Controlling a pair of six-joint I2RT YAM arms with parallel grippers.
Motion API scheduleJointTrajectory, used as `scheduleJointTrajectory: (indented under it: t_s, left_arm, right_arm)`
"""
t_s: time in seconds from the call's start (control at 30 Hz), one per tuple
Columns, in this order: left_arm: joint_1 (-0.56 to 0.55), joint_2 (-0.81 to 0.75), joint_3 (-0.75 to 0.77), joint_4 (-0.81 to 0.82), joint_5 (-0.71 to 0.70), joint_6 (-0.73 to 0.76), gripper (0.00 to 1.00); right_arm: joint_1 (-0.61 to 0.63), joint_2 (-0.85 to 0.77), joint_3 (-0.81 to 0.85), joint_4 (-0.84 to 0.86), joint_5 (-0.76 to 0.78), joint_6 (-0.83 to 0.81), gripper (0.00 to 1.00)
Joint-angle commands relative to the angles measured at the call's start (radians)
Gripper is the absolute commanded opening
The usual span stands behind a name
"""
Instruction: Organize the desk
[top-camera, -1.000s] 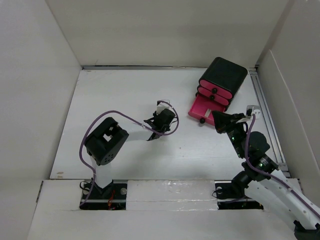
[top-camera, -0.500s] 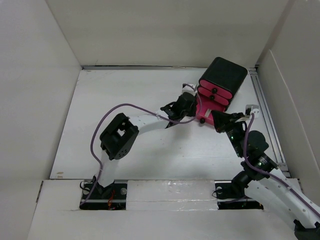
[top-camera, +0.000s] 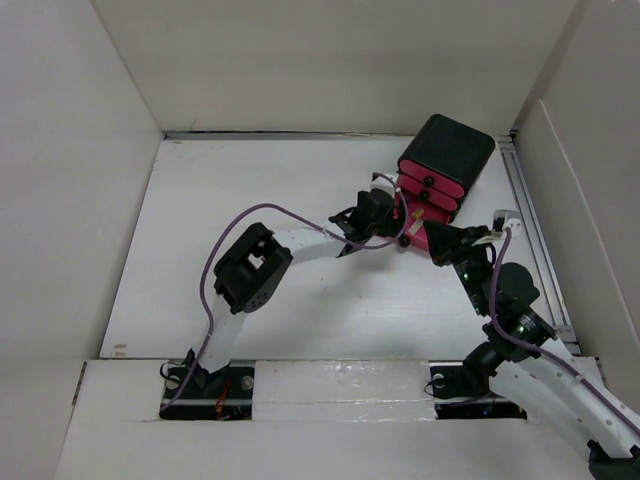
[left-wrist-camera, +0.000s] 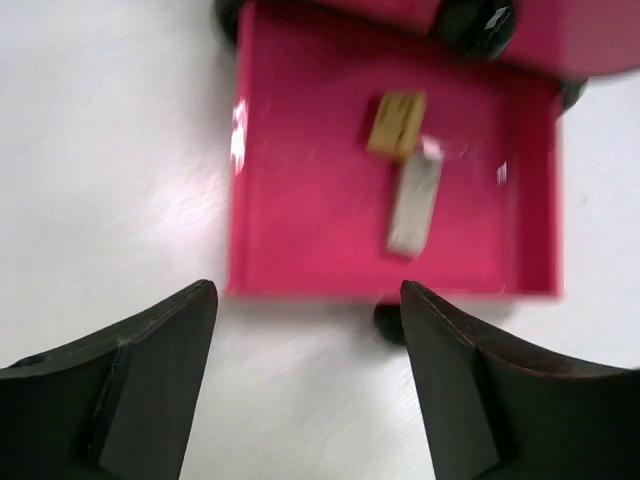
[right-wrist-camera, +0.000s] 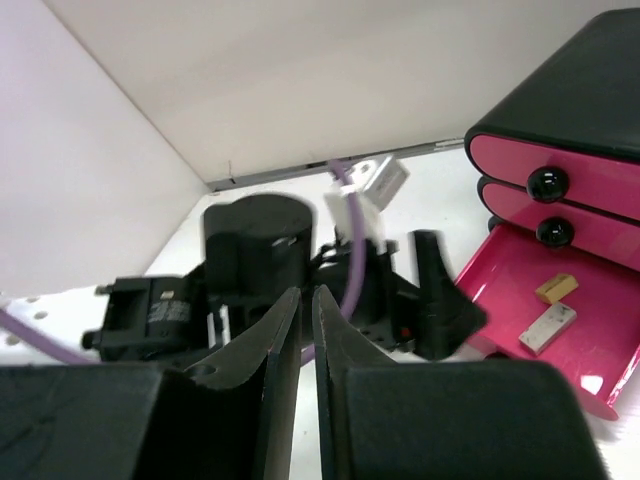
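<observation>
The desk (top-camera: 250, 200) is a white tabletop between white panel walls. A black box (top-camera: 447, 158) with three pink drawers stands at its back right. The bottom drawer (left-wrist-camera: 320, 190) is pulled out and holds a small yellow piece (left-wrist-camera: 398, 123) and a grey piece (left-wrist-camera: 415, 200). My left gripper (top-camera: 393, 214) is open and empty, its fingertips just short of the drawer's front edge (left-wrist-camera: 308, 292). The drawer's black knob (left-wrist-camera: 390, 322) sits beside my right fingertip. My right gripper (top-camera: 433, 233) is shut and empty (right-wrist-camera: 306, 295), hovering just right of the drawer, pointing at the left wrist.
The two upper drawers (right-wrist-camera: 580, 175) are shut. The box stands close to the right wall and its metal rail (top-camera: 530, 215). The left arm's purple cable (top-camera: 250, 215) loops over the middle of the desk. The two wrists are close together by the drawer.
My left arm has reached right and away from its base, from the desk's middle up to the open drawer. My right arm has barely moved.
</observation>
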Motion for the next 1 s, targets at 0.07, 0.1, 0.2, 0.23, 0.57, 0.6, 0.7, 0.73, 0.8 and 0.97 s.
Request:
scheduleJointTrajectory:
  t_s: [0.07, 0.1, 0.2, 0.23, 0.57, 0.6, 0.7, 0.73, 0.8, 0.97]
  left_arm:
    - [-0.007, -0.267, -0.28, 0.185, 0.042, -0.031, 0.42]
    - [-0.019, -0.283, -0.303, 0.191, 0.059, -0.037, 0.33]
    - [-0.059, -0.251, -0.326, 0.177, 0.092, -0.033, 0.23]
    - [-0.091, -0.231, -0.319, 0.173, 0.092, -0.027, 0.23]
    - [-0.128, -0.058, -0.129, 0.05, 0.023, -0.031, 0.43]
    - [-0.128, -0.042, -0.118, 0.045, 0.018, -0.031, 0.43]
    - [-0.128, -0.006, -0.067, 0.01, -0.014, -0.028, 0.44]
    - [-0.128, 0.005, -0.052, -0.005, -0.026, -0.028, 0.44]
    - [-0.119, 0.028, -0.024, -0.025, -0.049, -0.025, 0.45]
    - [-0.119, 0.062, 0.017, -0.03, -0.069, -0.007, 0.46]
  right_arm:
    - [0.005, -0.005, 0.003, 0.035, 0.0, 0.008, 0.15]
    - [0.005, -0.007, 0.0, 0.038, 0.0, 0.007, 0.15]
    - [0.005, -0.001, -0.002, 0.045, -0.007, 0.008, 0.15]
    - [0.005, 0.002, 0.0, 0.047, -0.008, 0.007, 0.15]
    - [0.005, 0.007, -0.003, 0.045, 0.004, 0.01, 0.16]
    - [0.005, 0.007, 0.0, 0.044, -0.002, 0.01, 0.19]
    - [0.005, 0.006, -0.002, 0.039, 0.016, 0.01, 0.23]
    - [0.005, 0.006, -0.002, 0.039, 0.016, 0.013, 0.24]
    - [0.005, -0.001, 0.0, 0.038, 0.001, 0.011, 0.27]
    - [0.005, -0.008, -0.006, 0.044, 0.016, 0.016, 0.28]
